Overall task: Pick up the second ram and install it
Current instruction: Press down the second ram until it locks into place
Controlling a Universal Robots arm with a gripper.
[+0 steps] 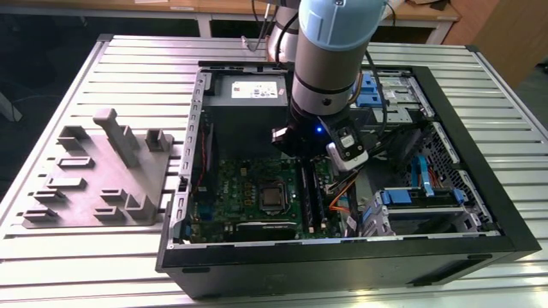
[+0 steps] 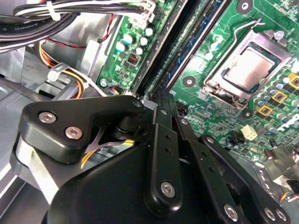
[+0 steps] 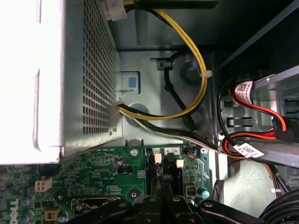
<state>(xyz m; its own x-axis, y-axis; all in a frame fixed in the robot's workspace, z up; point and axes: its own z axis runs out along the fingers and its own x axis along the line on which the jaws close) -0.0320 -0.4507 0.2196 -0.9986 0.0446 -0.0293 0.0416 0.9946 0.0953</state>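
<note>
Ribbed aluminium table (image 1: 111, 61) carries the open black computer case (image 1: 479, 186), and I have the arm reaching down inside it. My black claw (image 2: 162, 100) sits low over the green motherboard (image 2: 275, 42), its linkage arms drawn together to a narrow point right at the row of long black memory slots (image 2: 175, 51). I cannot tell whether the fingers are closed on anything, since the tips are hidden behind the linkage in both wrist views. Just beyond the tip I see a long, slim dark stick, the second ram (image 2: 196, 44), lying seated in one of those slots. Beside the claw is the silver processor socket (image 2: 247, 67). Well apart from the claw, outside the case, rests the grey moulded plastic tray (image 1: 99, 173).
</note>
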